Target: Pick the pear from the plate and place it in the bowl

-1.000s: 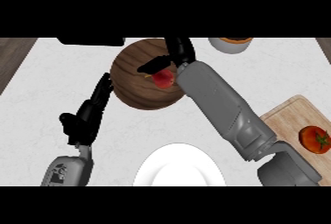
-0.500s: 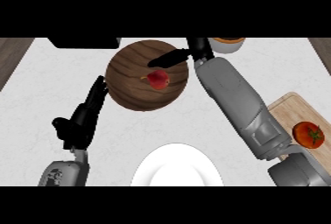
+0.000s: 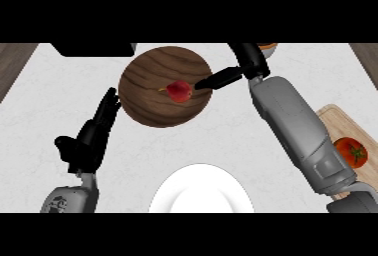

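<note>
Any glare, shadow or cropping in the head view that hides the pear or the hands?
Head view: even light, no glare; the pear shows plainly in the wooden bowl; the right hand runs to the top edge; the left hand is dark but whole.

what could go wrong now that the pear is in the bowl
The right hand is open beside the pear in the wooden bowl; pulling back carelessly could nudge the fruit or tip the bowl. The right forearm could also sweep the tomato on the cutting board.
</note>
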